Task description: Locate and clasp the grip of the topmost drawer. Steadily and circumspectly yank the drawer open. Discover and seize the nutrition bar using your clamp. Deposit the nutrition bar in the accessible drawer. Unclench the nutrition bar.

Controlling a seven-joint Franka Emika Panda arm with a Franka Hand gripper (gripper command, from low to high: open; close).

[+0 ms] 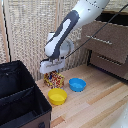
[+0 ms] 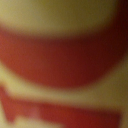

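The light wooden table point(image 1: 100, 102) stands before a slatted wall point(image 1: 30, 35); the end effector point(image 1: 53, 71) grip is unclear, I cannot tell.

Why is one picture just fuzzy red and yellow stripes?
The wrist view sits too close to the nutrition bar, so its print blurs into soft bands. The exterior view is sharper though grainy: the gripper is down on the packet, beside the yellow bowl and blue bowl.

Wrist view wholly blurred: only red and yellow smears of the nutrition bar point(image 2: 64, 60). Hand point(image 1: 53, 70) fingers hidden against the packet; topmost drawer point(image 1: 107, 40) cut by the edge.
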